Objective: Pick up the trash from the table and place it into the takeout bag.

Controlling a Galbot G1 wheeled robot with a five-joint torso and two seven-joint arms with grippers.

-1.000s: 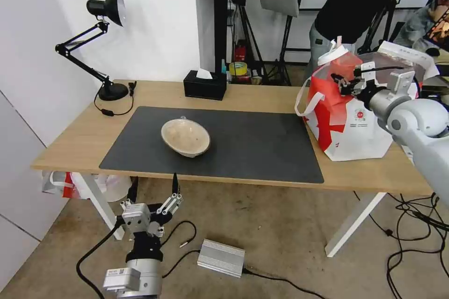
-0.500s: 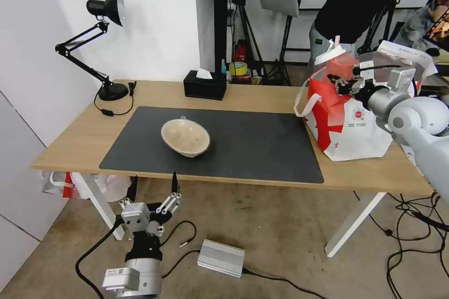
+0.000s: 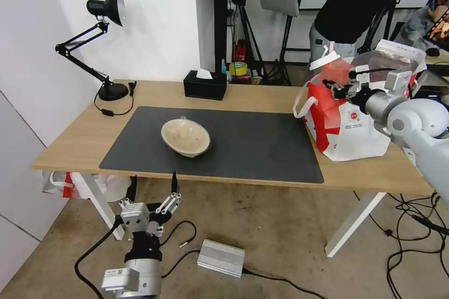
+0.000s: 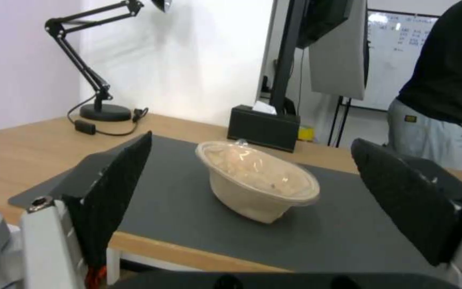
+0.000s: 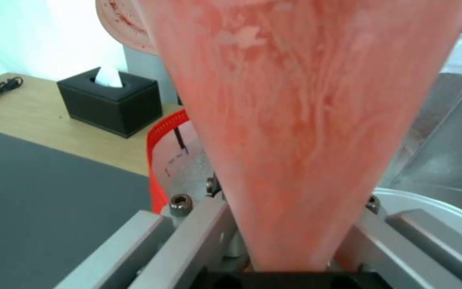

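Since the earlier frames, the right end effector [image 3: 337,89] had carried the red cup [image 3: 334,71] toward the robot's left, its white lid [image 3: 324,61] now tilted above the takeout bag [image 3: 348,124] rim. It stayed clamped on the cup; the right wrist view showed the translucent red wall [image 5: 317,120] wedged between the metal fingers [image 5: 199,237], with the black tissue box [image 5: 110,100] beyond on the counter [image 3: 262,96]. From the head view, the beige bowl [image 3: 185,137] lay tilted on the grey mat [image 3: 262,149], well apart from that end effector. Just off the counter's near edge, the left end effector [image 3: 152,189] hung with its fingers apart; its wrist view looked at the bowl [image 4: 256,180] framed between the two black pads [image 4: 118,176].
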